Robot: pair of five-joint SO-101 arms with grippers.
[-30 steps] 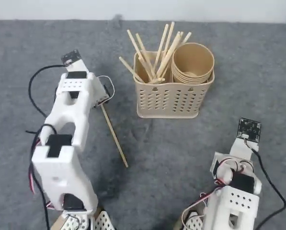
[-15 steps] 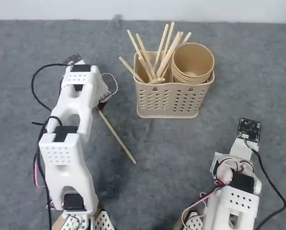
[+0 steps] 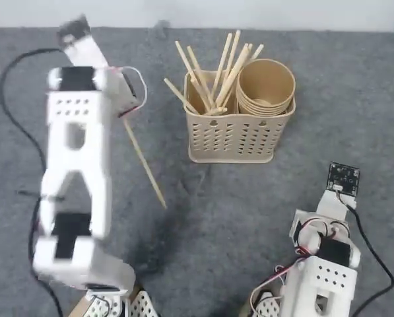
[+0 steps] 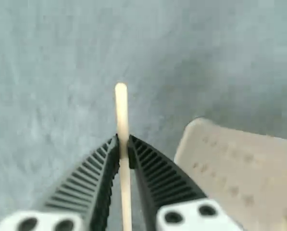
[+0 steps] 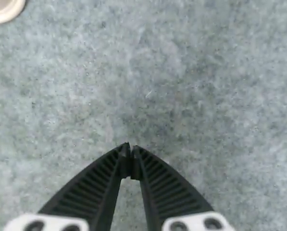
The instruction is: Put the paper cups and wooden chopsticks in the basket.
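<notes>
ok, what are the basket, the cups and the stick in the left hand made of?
Basket: probably moulded plastic, matte beige, with regular slotted walls. Cups: likely paper, tan, with stacked rolled rims. Chopstick: looks like bare pale wood, no sheen.

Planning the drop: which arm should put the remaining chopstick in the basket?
Left. The left gripper is shut on the chopstick, near the basket; the right gripper is shut on nothing over bare carpet.
</notes>
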